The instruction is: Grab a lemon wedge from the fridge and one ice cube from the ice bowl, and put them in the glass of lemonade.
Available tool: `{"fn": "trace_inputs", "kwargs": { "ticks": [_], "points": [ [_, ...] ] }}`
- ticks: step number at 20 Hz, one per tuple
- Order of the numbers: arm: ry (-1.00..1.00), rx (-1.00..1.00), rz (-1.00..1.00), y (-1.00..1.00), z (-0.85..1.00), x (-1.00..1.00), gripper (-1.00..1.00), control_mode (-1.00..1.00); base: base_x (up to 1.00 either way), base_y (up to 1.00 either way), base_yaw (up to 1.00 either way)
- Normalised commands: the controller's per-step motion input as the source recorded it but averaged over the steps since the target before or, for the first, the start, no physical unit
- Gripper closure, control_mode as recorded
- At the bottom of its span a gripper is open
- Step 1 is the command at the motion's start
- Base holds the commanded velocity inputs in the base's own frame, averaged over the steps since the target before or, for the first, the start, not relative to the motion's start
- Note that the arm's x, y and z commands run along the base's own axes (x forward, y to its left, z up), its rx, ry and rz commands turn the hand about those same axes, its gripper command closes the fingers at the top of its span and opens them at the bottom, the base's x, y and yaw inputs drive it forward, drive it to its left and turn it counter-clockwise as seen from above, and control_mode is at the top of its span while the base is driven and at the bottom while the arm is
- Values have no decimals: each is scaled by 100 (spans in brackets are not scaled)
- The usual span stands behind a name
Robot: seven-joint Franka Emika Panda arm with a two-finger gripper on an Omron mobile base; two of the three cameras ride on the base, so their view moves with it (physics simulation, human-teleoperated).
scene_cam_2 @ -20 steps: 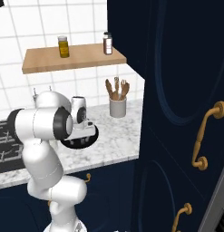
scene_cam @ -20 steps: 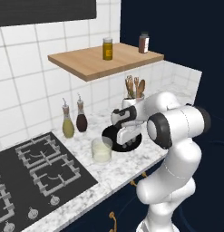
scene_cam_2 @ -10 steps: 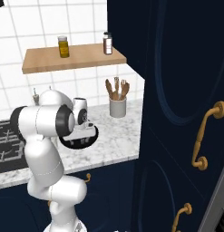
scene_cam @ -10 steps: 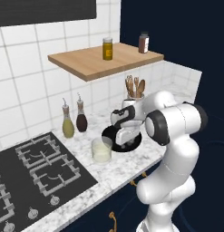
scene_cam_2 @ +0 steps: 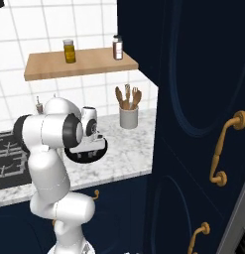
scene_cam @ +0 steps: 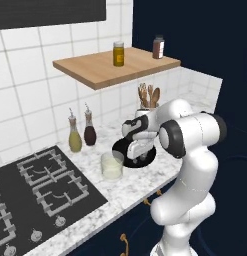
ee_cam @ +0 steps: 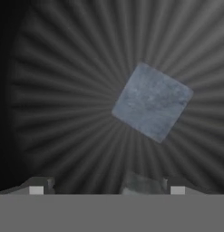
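My gripper (scene_cam: 140, 157) reaches down into the black ice bowl (scene_cam: 119, 149) on the marble counter, and its jaws stand wide apart. In the hand view a grey ice cube (ee_cam: 152, 101) lies on the bowl's ribbed floor (ee_cam: 63, 104), ahead of the gripper (ee_cam: 107, 189). A second grey piece (ee_cam: 141, 183) sits low between the fingertips, close to the right one. The glass of lemonade (scene_cam: 112, 166) stands just left of the bowl. From the right, the bowl (scene_cam_2: 87, 156) shows beside the arm. The lemon wedge is out of view. A grey strip (scene_cam_2: 239, 218) at the lower right may be the fridge.
Oil and vinegar bottles (scene_cam: 81, 132) stand by the tiled wall. A utensil crock (scene_cam: 146, 105) is behind the bowl. The gas hob (scene_cam: 40, 190) lies to the left. A wooden shelf (scene_cam: 115, 66) with two jars hangs overhead. Tall navy cabinets (scene_cam_2: 193, 124) close the right side.
The hand was already down in the bowl and has barely moved. The glass, bowl and bottles have stayed put.
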Motion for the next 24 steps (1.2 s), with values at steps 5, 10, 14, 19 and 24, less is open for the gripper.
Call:
{"fn": "trace_inputs", "kwargs": {
  "ticks": [5,10,14,19,24],
  "points": [
    [0,3,0,19,-2,0,-100,-100,0,0,0],
    [0,2,0,15,0,-5,-100,-100,0,0,0],
    [0,2,0,7,0,-7,-100,-100,0,0,0],
    [-1,0,0,-2,0,6,-100,-100,0,0,0],
    [0,0,0,-12,-4,0,-100,-100,0,0,0]
  ]
}}
